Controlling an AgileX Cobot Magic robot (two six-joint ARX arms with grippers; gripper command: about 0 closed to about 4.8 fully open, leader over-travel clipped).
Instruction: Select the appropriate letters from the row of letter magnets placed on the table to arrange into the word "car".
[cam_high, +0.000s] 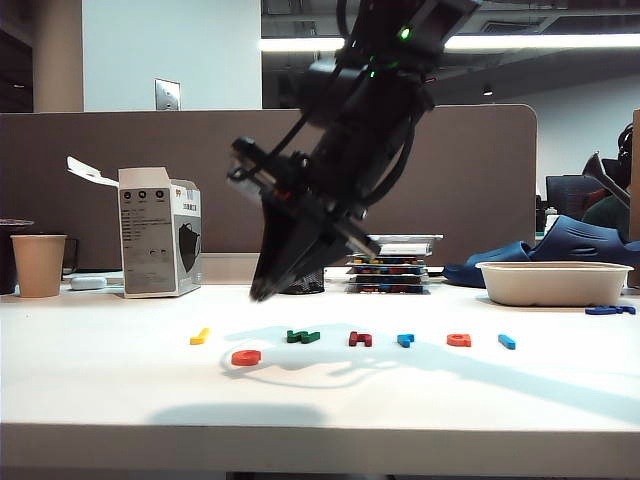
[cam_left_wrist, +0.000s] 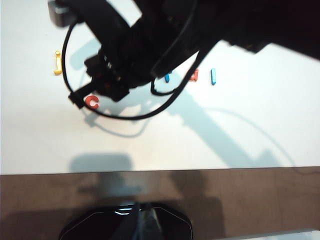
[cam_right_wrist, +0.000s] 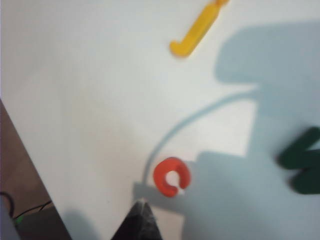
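Showing orange-red, the c (cam_right_wrist: 171, 176) is lying just beyond the closed black right gripper (cam_right_wrist: 141, 220); yellow letter (cam_right_wrist: 198, 28) and green letter (cam_right_wrist: 304, 165) are sitting farther off on the white table (cam_right_wrist: 75, 100).

A tan paper cup (cam_high: 38, 264) stands at the far left of the surface, with a small white object (cam_high: 88, 283) lying just beside it and a grey-and-white carton (cam_high: 157, 238), its top flap open, next along. Further back near the middle sits a low stack of trays (cam_high: 392, 266) holding coloured pieces. To the right rests a shallow white tray (cam_high: 553, 282), with dark-blue pieces (cam_high: 610, 310) lying near it and blue clogs (cam_high: 560, 247) behind it against the brown partition (cam_high: 120, 150).
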